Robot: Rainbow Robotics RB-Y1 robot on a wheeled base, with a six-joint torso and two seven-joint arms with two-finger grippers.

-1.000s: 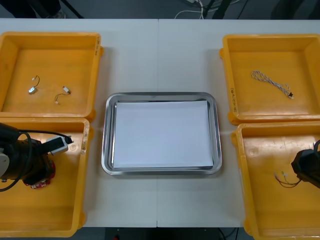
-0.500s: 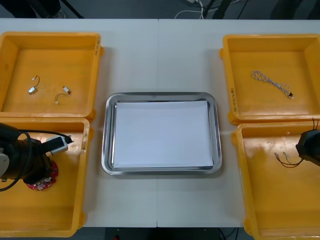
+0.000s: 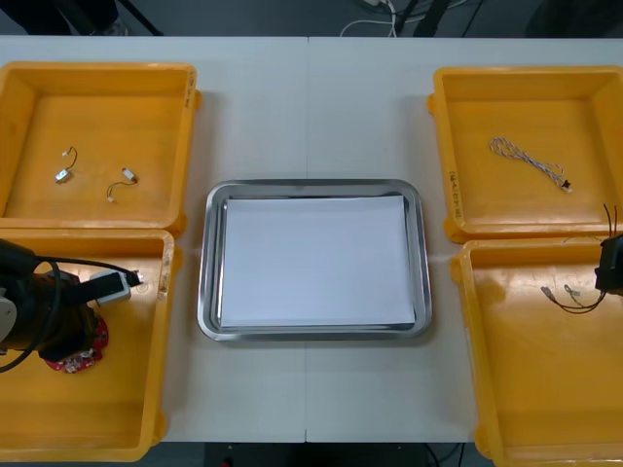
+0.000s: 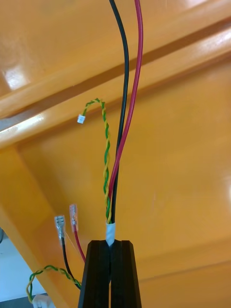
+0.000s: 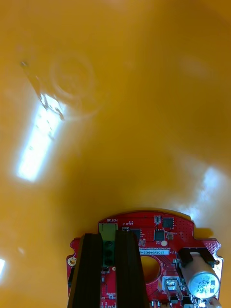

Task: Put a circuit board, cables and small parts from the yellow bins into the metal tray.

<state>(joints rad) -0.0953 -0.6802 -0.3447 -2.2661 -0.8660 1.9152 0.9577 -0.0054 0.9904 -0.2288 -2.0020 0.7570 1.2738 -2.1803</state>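
The metal tray (image 3: 210,263) is a shiny rounded rectangle with a flat white sheet (image 3: 311,261) inside.

In the yellow bin (image 3: 107,418) left of the tray, on the robot's side, the left gripper (image 5: 108,237) clamps the round red circuit board (image 5: 163,230). Its black fingers (image 5: 89,269) squeeze a small green block at the board's edge. Beside them stands a silver cylindrical part, mounted on the board.

In the bin (image 3: 531,389) right of the tray, also on the robot's side, the right gripper (image 4: 110,243) is pinched tight on a cable bundle (image 4: 118,159). The bundle is a smooth black wire, a red wire and a thin green-and-yellow twist, held together by a white band at the fingertips. Its loose ends seem to hang clear of the bin floor, though the steep front view makes this hard to judge.

The far bin left of the tray holds two small metal parts (image 3: 63,176) with curled leads. The far bin on the tray's right holds a twisted blue and white cable (image 3: 529,161).
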